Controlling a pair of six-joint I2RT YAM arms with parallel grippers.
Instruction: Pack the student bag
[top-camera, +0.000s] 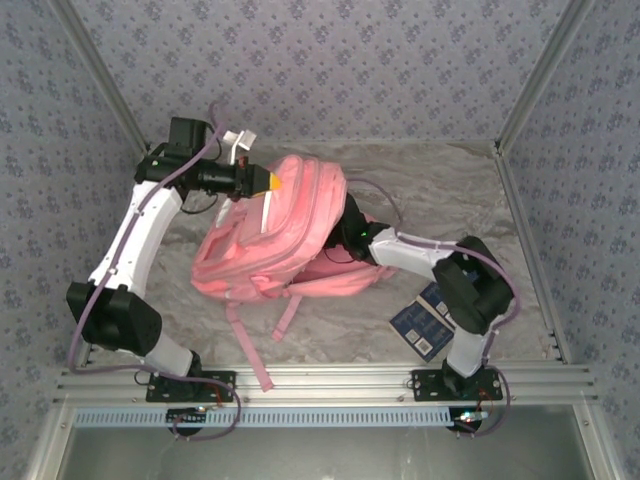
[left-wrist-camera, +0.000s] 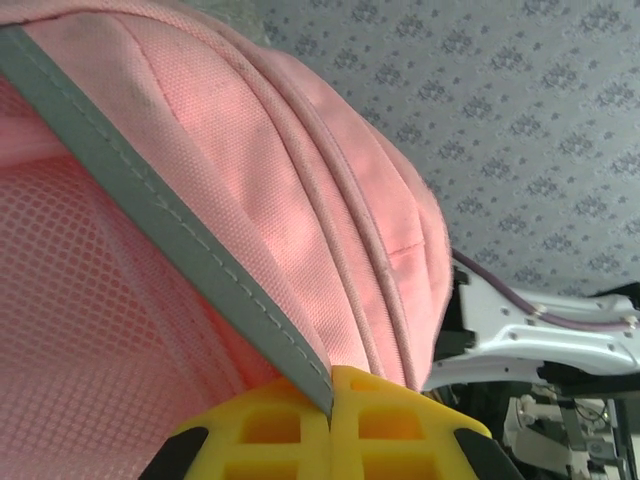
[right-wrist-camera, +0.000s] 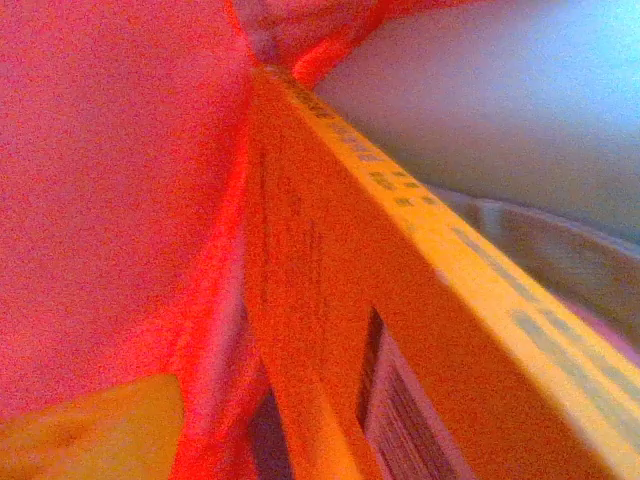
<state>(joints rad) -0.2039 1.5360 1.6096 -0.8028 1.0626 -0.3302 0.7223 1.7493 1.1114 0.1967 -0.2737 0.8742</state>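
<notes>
Top external: the student bag (top-camera: 280, 235) lay on the desk (top-camera: 450, 180), the left tool (top-camera: 272, 182) at its upper edge, the right arm (top-camera: 420, 250) buried in its right side; left wrist: the left tool was pressed together on the bag's grey trim (left-wrist-camera: 150, 200); right wrist: pink fabric (right-wrist-camera: 110, 200) surrounded the right tool's finger (right-wrist-camera: 90, 430); its spread I could not tell.

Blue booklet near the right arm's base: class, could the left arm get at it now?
Probably not: the left gripper is shut on grey trim of the student bag, and the bag and right arm lie between it and the blue booklet.
</notes>
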